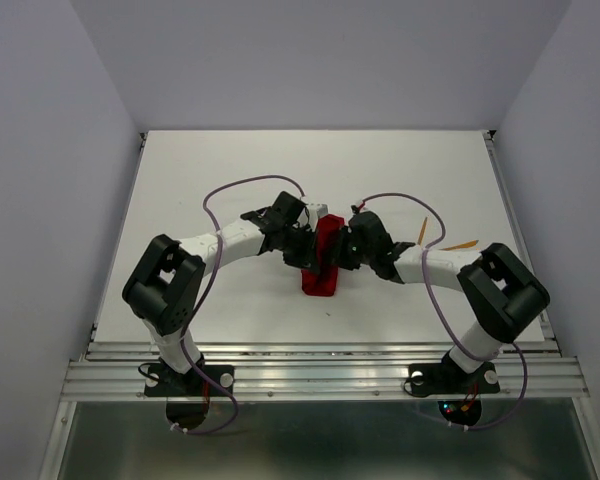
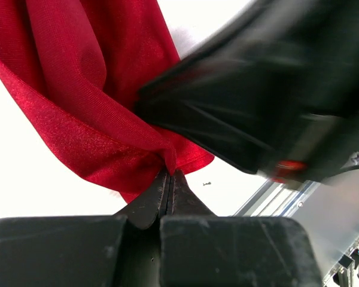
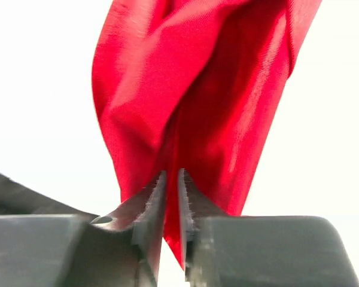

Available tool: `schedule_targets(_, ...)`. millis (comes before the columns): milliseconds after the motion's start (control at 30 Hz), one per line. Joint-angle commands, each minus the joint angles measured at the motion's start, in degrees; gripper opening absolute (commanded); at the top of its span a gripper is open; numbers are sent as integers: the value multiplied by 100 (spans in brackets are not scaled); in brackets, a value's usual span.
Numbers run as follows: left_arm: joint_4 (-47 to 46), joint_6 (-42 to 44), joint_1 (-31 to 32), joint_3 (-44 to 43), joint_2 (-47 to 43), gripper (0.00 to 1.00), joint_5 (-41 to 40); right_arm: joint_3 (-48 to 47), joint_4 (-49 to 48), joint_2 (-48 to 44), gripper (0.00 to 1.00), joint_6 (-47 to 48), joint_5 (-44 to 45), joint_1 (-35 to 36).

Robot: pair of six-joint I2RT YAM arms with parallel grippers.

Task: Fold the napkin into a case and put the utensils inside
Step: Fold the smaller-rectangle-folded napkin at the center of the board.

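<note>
We are in the folding step. The napkin (image 1: 320,272) is gathered into a narrow red bundle, and both arms have closed in on it from either side. Its lower end seems to rest on the white surface (image 1: 230,170), while the upper part is lifted between the two tools.

The left tool (image 2: 169,179) is clamped tight on a pinched corner of the napkin. Its fingers meet with no gap, and the cloth fans away from them in loose folds. The dark, blurred bulk of the right arm (image 2: 269,101) sits just beside that same cloth.

The right tool (image 3: 172,182) has its jaws a sliver apart with red fabric running through the slot. We cannot tell whether it is pinching the napkin or merely has it lying between the fingers.

The two orange utensils (image 1: 421,230) lie on the surface to the right of the napkin, well apart from it and untouched. The one with the wider end (image 1: 461,245) is farther from the napkin than the plain stick.

As we judge it, the napkin is not yet a finished case. It hangs bunched and creased, not flat, and we can see no open pocket. The next move calls for laying the napkin down flat with its edges aligned and one end left open. That end should face the utensils, so that a tool can then fetch them.
</note>
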State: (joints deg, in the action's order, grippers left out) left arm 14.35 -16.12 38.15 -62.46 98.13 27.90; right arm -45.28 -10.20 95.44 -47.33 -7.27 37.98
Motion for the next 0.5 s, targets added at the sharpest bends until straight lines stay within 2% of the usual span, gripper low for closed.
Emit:
schedule_targets(0,-20,109,34,-232,-57,0,84,150,175,-657,24,101,665,61)
schedule_targets(200,-11,109,34,-241,-48,0,101,476,431,-1001,35,66,1166,61)
schedule_targets(300,-20,109,34,-249,-57,0,110,555,422,-861,52,-48,1061,8)
schedule_targets(467,-20,118,26,-241,-48,0,137,520,361,-597,53,-66,815,8)
